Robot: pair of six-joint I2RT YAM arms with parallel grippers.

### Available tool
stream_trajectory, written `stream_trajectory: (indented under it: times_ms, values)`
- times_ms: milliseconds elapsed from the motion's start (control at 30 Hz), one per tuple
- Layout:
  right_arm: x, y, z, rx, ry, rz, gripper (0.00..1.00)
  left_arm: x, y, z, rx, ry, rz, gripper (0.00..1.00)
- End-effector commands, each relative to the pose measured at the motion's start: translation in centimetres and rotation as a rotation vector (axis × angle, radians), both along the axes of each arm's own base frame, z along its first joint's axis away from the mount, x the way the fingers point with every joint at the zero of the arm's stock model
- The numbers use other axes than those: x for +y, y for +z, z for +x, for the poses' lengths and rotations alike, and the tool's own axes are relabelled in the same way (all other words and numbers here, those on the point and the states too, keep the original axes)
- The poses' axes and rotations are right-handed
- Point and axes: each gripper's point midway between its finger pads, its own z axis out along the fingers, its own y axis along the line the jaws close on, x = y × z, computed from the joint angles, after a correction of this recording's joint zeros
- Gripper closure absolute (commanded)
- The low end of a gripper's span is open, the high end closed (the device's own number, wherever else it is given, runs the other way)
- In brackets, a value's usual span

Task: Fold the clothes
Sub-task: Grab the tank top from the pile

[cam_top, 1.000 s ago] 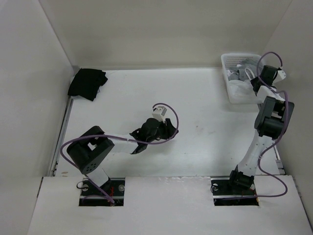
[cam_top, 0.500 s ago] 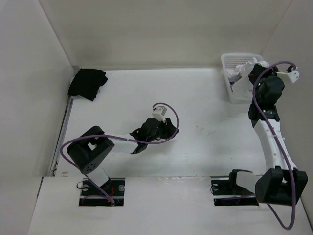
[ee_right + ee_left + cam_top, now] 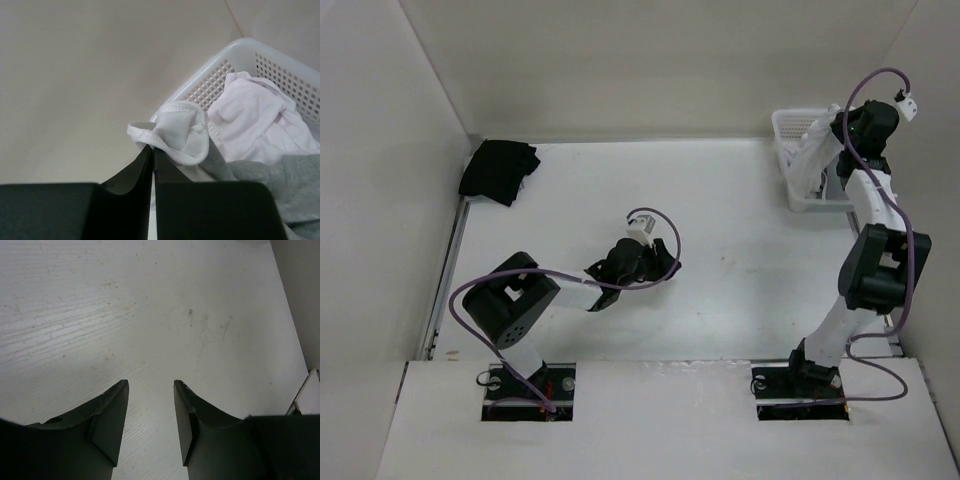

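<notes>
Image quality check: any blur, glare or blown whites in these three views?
Top external: flat, even light, soft shadows; the white top barely separates from the basket. Left wrist: table scuffs sharp, left gripper dark. Right wrist: right gripper a black silhouette, top's hem crisp, no glare.

The worktop (image 3: pixel 150 300) is seen as a white, matt surface, finely streaked and marked with small dark scuffs. The jaws of the left gripper (image 3: pixel 150 387) are shown in dark, matt plastic, worn pale at the tips. The white top (image 3: pixel 182 131) is made of thin, soft cloth with a stitched hem. The basket (image 3: pixel 240 52) is moulded in white, perforated plastic. The grey knit cloth (image 3: pixel 285 175) and the pale pink cloth (image 3: pixel 260 120) are matt.
</notes>
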Motion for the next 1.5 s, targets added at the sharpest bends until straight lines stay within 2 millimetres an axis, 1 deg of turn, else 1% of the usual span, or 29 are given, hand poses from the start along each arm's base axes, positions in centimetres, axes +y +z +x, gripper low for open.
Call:
stream_trajectory:
  times_ms: [0,33,67,100,133,167,200,233,267,300,333,367,433,467,533,633,733,800,900,933,1000,1033,1067,1100,1167,1233,1300,1367,1467]
  values:
    - [-2.8,-1.5,1.6,0.086,-0.03,0.023,0.72,-0.6,1.2,1.1,-0.008,-0.002,-0.074,0.6]
    - [-3.4,-2.8,1.4,0.125,-0.051,0.03,0.6,-0.7,1.0,1.1,0.001,-0.005,-0.076,0.6]
    - [-3.7,-3.9,0.9,0.155,-0.071,0.03,0.53,-0.8,0.9,1.1,0.005,-0.007,-0.077,0.61]
    - [-3.8,-4.4,0.4,0.164,-0.085,0.024,0.49,-0.8,0.8,1.2,0.009,-0.007,-0.079,0.61]
    - [-3.5,-4.6,-1.0,0.155,-0.09,0.003,0.44,-0.8,0.6,1.3,0.017,-0.008,-0.08,0.61]
    - [-3.2,-4.5,-2.5,0.132,-0.097,-0.009,0.42,-0.8,0.5,1.3,0.021,-0.008,-0.079,0.61]
    - [-2.7,-4.7,-3.1,0.128,-0.093,-0.008,0.42,-0.8,0.5,1.3,0.021,-0.008,-0.079,0.61]
    - [-1.6,-5.3,-3.9,0.136,-0.075,-0.001,0.42,-0.8,0.5,1.3,0.021,-0.008,-0.079,0.61]
    - [-0.9,-5.8,-4.2,0.147,-0.06,0.0,0.43,-0.8,0.5,1.4,0.02,-0.006,-0.081,0.61]
    - [0.0,-6.8,-4.5,0.168,-0.042,-0.001,0.44,-0.8,0.5,1.4,0.02,-0.006,-0.081,0.61]
    - [1.1,-8.5,-4.7,0.207,-0.017,0.005,0.45,-0.7,0.5,1.4,0.021,-0.004,-0.082,0.61]
    - [1.8,-9.4,-4.5,0.23,0.005,0.008,0.46,-0.8,0.5,1.4,0.024,-0.006,-0.084,0.61]
    - [2.2,-10.8,-4.1,0.261,0.029,0.009,0.45,-0.8,0.6,1.3,0.024,-0.01,-0.086,0.61]
    - [2.5,-11.4,-3.5,0.273,0.045,0.011,0.44,-0.8,0.6,1.2,0.025,-0.013,-0.089,0.61]
    - [2.9,-12.0,-2.7,0.292,0.079,0.016,0.44,-0.8,0.7,1.2,0.022,-0.013,-0.091,0.61]
    - [3.7,-13.3,-1.2,0.361,0.13,0.013,0.44,-0.8,0.7,1.2,0.022,-0.013,-0.091,0.61]
    - [3.4,-14.0,-0.7,0.389,0.107,0.007,0.48,-0.8,0.6,1.2,0.023,-0.013,-0.09,0.61]
    - [3.3,-14.1,-0.6,0.392,0.095,0.002,0.51,-0.8,0.6,1.2,0.023,-0.013,-0.09,0.61]
    - [3.0,-14.2,-0.2,0.4,0.088,-0.006,0.51,-0.8,0.5,1.2,0.025,-0.014,-0.089,0.61]
    - [3.0,-14.4,-0.2,0.407,0.09,-0.002,0.57,-0.8,0.6,1.2,0.024,-0.014,-0.09,0.61]
    - [3.2,-14.5,-0.1,0.409,0.096,0.001,0.79,-0.8,0.7,1.1,0.021,-0.014,-0.092,0.61]
    - [3.1,-14.2,-0.4,0.399,0.085,0.002,0.89,-0.8,0.7,1.2,0.021,-0.013,-0.092,0.61]
    - [3.0,-13.7,-0.8,0.383,0.07,0.004,0.94,-0.8,0.7,1.2,0.021,-0.011,-0.092,0.61]
    - [2.9,-13.0,-1.1,0.363,0.059,0.001,0.95,-0.8,0.7,1.2,0.021,-0.011,-0.092,0.61]
    - [3.3,-10.9,-1.9,0.306,0.051,-0.009,0.96,-0.8,0.6,1.2,0.023,-0.013,-0.09,0.61]
    - [3.6,-8.3,-2.9,0.25,0.041,-0.018,0.96,-0.8,0.6,1.2,0.023,-0.013,-0.09,0.61]
    - [4.0,-5.0,-4.2,0.183,0.028,-0.035,0.95,-0.9,0.7,1.2,0.022,-0.014,-0.091,0.61]
    - [4.7,-2.1,-5.3,0.127,0.026,-0.057,0.94,-0.8,0.8,1.2,0.018,-0.013,-0.095,0.61]
    - [6.6,2.8,-7.4,0.029,0.048,-0.086,0.94,-0.7,1.2,1.2,0.008,-0.011,-0.105,0.61]
